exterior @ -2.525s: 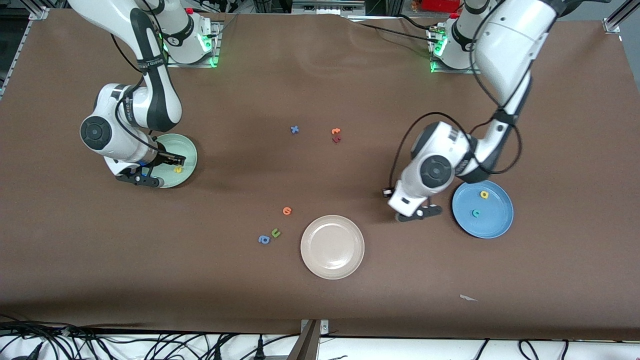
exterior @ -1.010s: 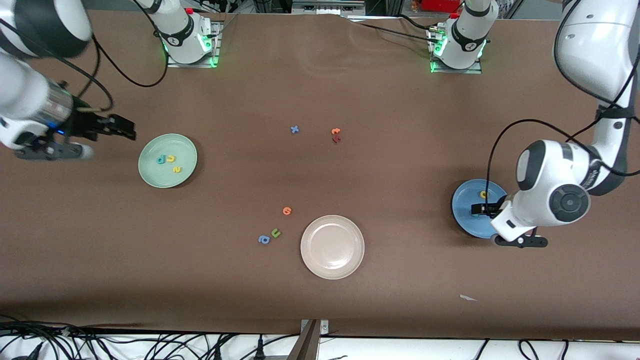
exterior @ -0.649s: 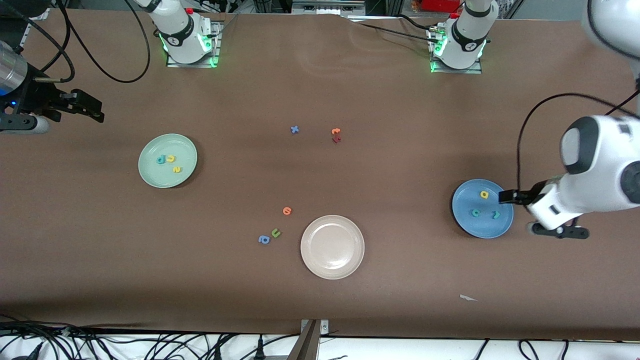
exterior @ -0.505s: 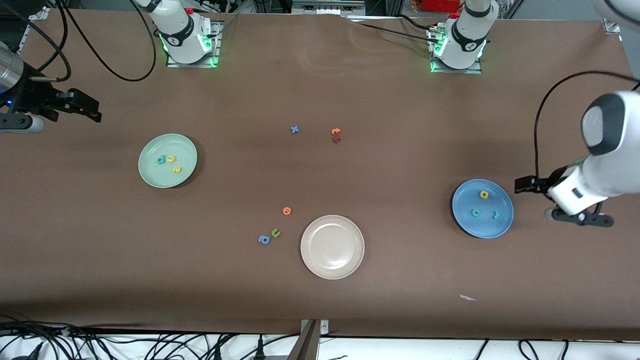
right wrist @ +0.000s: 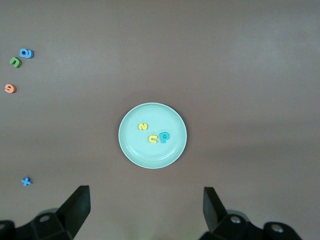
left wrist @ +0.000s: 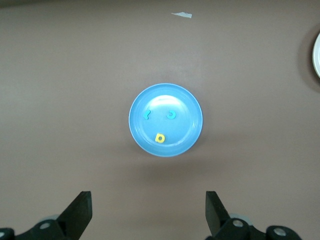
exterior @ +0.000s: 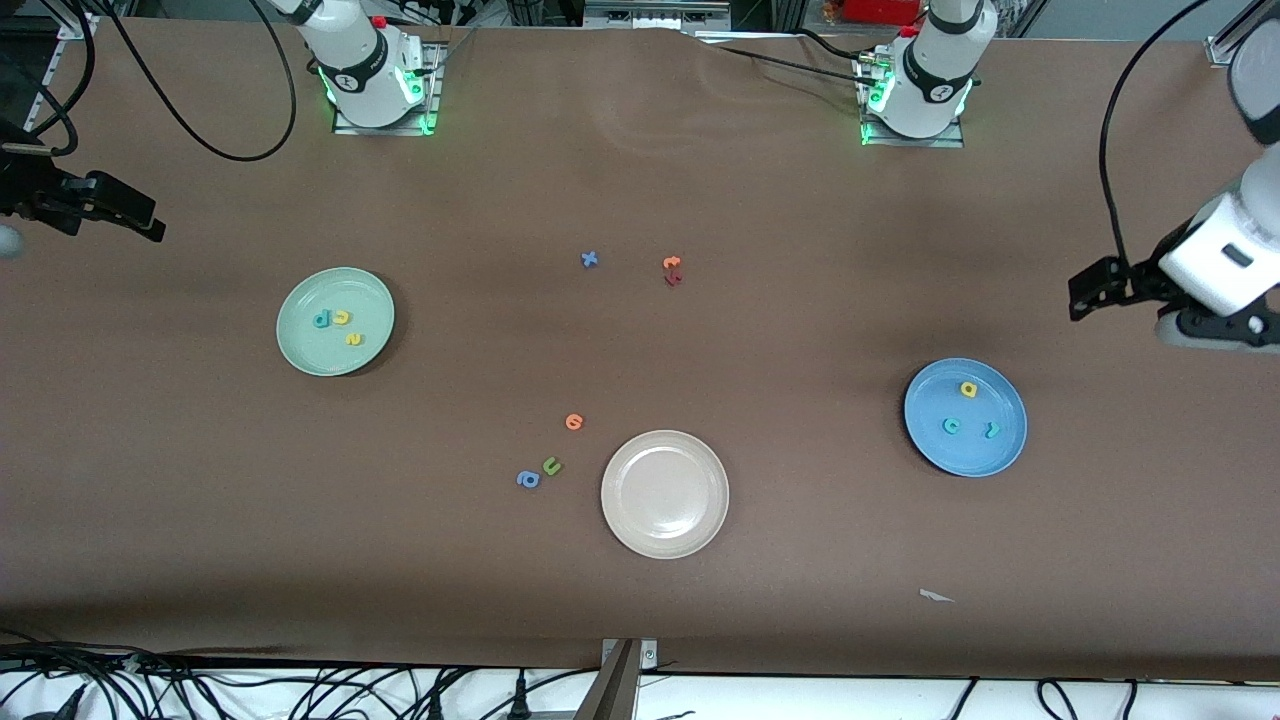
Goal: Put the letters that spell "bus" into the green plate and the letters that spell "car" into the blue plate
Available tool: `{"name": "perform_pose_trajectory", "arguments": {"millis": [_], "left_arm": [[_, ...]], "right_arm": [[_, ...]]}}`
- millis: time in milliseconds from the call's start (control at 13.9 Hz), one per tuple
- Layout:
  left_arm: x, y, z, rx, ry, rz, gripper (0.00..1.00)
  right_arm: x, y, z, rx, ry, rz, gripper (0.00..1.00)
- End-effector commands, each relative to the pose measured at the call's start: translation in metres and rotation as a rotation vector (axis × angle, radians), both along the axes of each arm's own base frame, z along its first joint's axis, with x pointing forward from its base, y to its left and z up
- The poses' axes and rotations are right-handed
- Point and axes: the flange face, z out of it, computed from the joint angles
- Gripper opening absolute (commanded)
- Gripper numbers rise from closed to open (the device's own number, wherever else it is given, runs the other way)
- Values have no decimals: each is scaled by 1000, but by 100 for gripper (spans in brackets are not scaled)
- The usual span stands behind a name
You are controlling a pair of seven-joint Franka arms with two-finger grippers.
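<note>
The green plate (exterior: 310, 352) holds the teal "b" (exterior: 321, 320), yellow "u" (exterior: 341, 317) and yellow "s" (exterior: 353, 339). The blue plate (exterior: 960, 457) holds the yellow "a" (exterior: 968, 389), teal "c" (exterior: 952, 426) and teal "r" (exterior: 991, 430). My right gripper (exterior: 140, 215) hangs open and empty over bare table at the right arm's end, looking down on the green plate (right wrist: 145, 156). Open and empty too, my left gripper (exterior: 1080, 293) is up over bare table at the left arm's end, with the blue plate (left wrist: 186, 131) below it.
A cream-white plate (exterior: 665, 520) sits near the front camera. Beside it lie an orange letter (exterior: 574, 421), a green "u" (exterior: 551, 466) and a blue "a" (exterior: 528, 479). Mid-table are a blue "x" (exterior: 589, 259) and orange and red letters (exterior: 672, 264). A paper scrap (exterior: 936, 596) lies near the front edge.
Both grippers have lifted off their plates and drawn out toward the table's ends. The teal "r" now lies in the blue plate, and all letters in both plates show.
</note>
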Motion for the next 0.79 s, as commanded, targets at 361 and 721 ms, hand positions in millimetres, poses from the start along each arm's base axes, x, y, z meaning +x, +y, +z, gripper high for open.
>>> {"name": "perform_pose_trajectory", "arguments": {"millis": [361,721], "left_arm": [[-16,8,13,-59,-3,-22,100],[-17,9,14,-50,-3,-23,100]], "right_arm": [[-1,0,1,20,15,6,100],[0,-1,0,16,17,8,100]]}}
